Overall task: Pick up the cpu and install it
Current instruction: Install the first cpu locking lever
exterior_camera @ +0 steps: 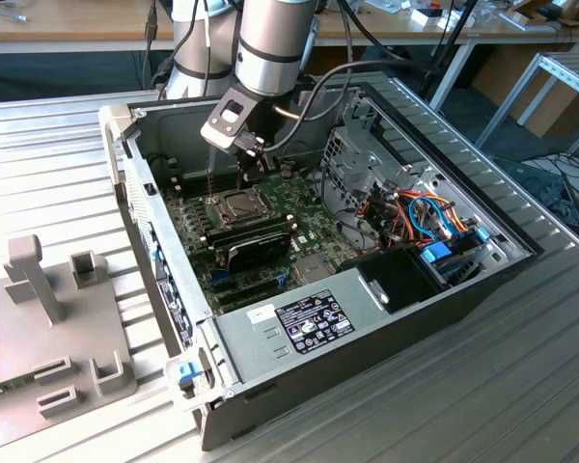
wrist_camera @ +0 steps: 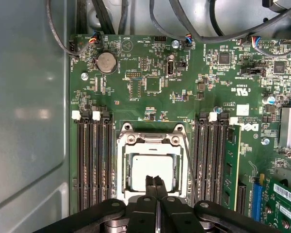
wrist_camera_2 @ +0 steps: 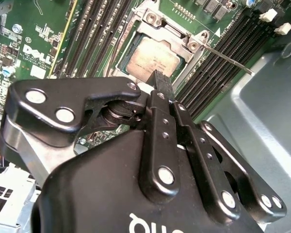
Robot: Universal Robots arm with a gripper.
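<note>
Fingers (wrist_camera: 150, 187) are hanging pinched together and empty, directly over the cpu (wrist_camera: 153, 167) lying flat in its socket (wrist_camera: 122, 145).

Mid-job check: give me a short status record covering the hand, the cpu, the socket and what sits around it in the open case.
hand: shut, fingers pressed together, nothing between them
hand position: low over the cpu's near edge; contact cannot be told
cpu: lying flat in the socket, silver top up
socket frame: metal, surrounds the cpu; whether it is latched cannot be told
memory slots: long dark rows on both sides of the socket
motherboard: green, flat on the floor of the case
</note>
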